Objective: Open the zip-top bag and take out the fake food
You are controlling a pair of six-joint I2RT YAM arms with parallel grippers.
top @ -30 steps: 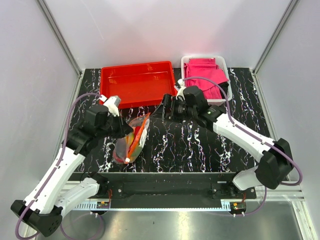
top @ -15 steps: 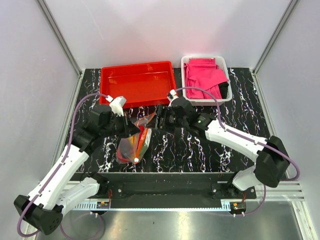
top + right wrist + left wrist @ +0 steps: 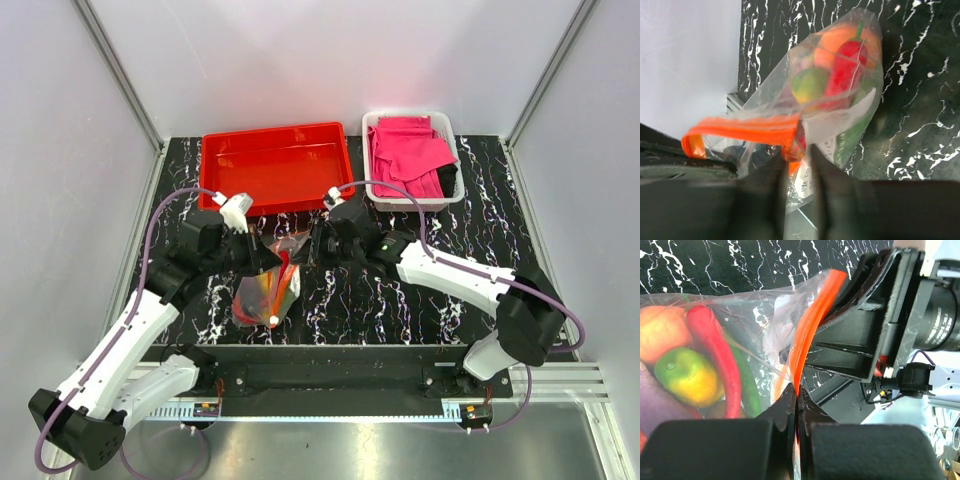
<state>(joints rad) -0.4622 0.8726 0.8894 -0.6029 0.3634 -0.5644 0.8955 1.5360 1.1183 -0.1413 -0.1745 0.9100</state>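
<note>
The zip-top bag (image 3: 266,292) hangs between both arms just above the black marbled table, its orange zip strip (image 3: 812,325) uppermost. Through the clear plastic shows the fake food: a red chili (image 3: 842,65), a green-yellow fruit (image 3: 809,84), an orange (image 3: 662,332) and a purple eggplant (image 3: 652,407). My left gripper (image 3: 796,400) is shut on the strip near one end. My right gripper (image 3: 795,160) sits by the strip, across from the left one, jaws drawn in to a narrow gap, with the strip and the bag's edge between them.
A red tray (image 3: 275,131) stands behind the bag at the back left. A white basket (image 3: 408,116) with pink cloths sits at the back right. The two grippers are close together, almost facing each other over the bag's mouth.
My right gripper has moved left to the bag's top and drawn its jaws in from wide open. The left gripper has kept its hold and shifted slightly right.
</note>
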